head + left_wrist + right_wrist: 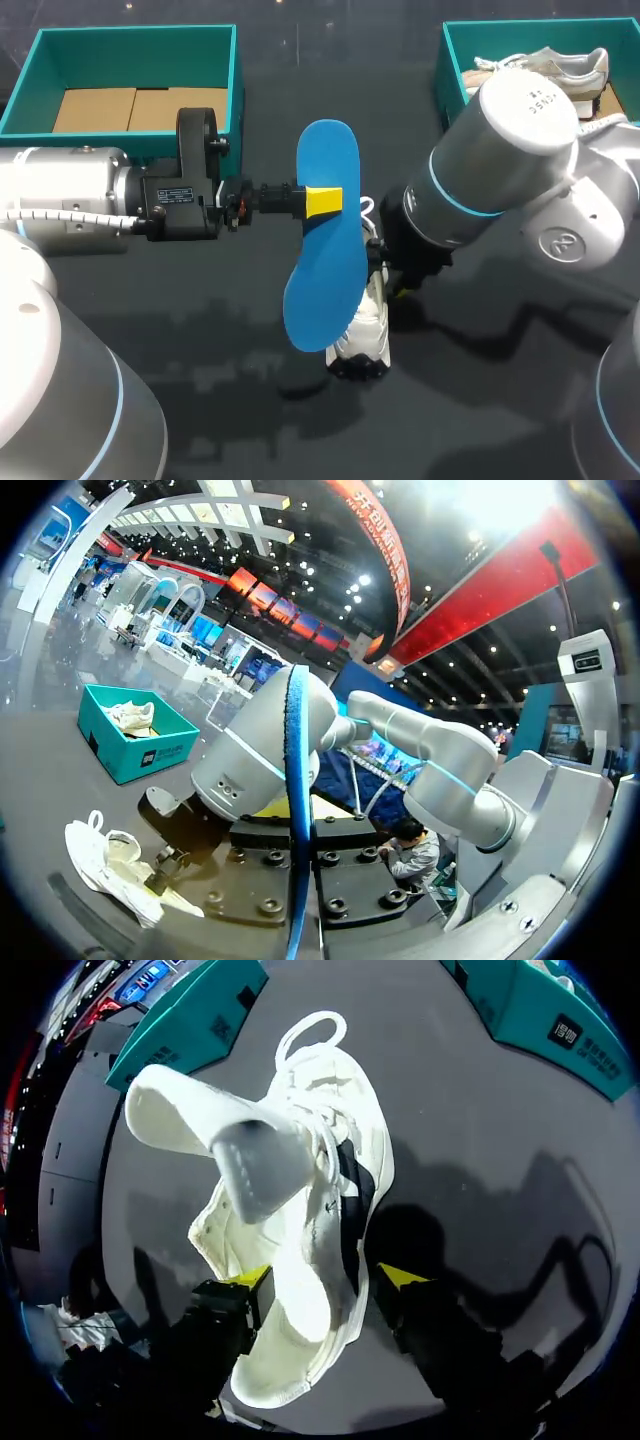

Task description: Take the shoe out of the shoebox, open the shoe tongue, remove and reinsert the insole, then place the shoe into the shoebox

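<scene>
My left gripper (322,200) is shut on a blue insole (322,240) and holds it upright above the table's middle. The left wrist view shows the insole (296,780) edge-on, running out ahead of the gripper. A white shoe (368,325) lies on the dark table just behind and below the insole. In the right wrist view the shoe (300,1260) has its tongue (200,1120) lifted, and its heel end sits between the fingers of my right gripper (325,1280). That gripper is open, with one yellow tip close to the shoe's side and the other clear of it.
A teal shoebox (135,40) with a bare cardboard floor stands at the back left. A second teal box (450,60) at the back right holds another pale shoe (550,65). My right arm (500,170) hangs over the middle right.
</scene>
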Motion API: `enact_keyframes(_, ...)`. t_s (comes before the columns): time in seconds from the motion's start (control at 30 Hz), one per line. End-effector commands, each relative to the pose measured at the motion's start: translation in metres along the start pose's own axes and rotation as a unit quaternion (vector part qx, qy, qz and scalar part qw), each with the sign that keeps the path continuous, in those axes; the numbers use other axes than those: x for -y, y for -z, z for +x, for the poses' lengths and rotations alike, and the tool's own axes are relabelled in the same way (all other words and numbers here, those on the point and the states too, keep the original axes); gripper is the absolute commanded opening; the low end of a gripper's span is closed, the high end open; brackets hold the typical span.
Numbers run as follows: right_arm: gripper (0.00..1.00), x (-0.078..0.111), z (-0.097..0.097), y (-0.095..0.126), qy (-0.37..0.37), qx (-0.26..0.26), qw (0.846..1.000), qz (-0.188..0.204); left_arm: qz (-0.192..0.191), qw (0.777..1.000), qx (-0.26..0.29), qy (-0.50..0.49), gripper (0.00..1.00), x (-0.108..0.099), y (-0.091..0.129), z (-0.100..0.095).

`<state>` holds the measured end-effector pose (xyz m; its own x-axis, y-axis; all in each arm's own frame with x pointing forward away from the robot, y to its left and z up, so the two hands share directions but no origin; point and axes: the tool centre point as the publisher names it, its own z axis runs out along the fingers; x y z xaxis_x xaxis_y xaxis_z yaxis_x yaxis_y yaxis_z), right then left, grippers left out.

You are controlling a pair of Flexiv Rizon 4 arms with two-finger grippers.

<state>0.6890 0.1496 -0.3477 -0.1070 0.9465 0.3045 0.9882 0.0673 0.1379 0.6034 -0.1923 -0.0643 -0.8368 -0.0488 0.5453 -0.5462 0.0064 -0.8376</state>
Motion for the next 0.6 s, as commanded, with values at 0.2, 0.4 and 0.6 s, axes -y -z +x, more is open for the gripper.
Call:
enact_keyframes(0.2, 1.00, 0.001, -0.006, 0.045, 0.031, -0.047, 0.998, 0.000, 0.001, 1.000, 0.000, 0.000, 0.00, 0.000, -0.003, -0.001)
enact_keyframes(0.4, 1.00, 0.001, -0.006, 0.045, 0.031, -0.047, 0.998, 0.000, 0.001, 1.000, 0.000, 0.000, 0.00, 0.000, -0.003, -0.001)
enact_keyframes(0.6, 1.00, -0.005, -0.007, 0.077, 0.021, -0.131, 0.991, -0.019, 0.001, 1.000, 0.000, 0.000, 0.00, 0.000, -0.003, -0.001)
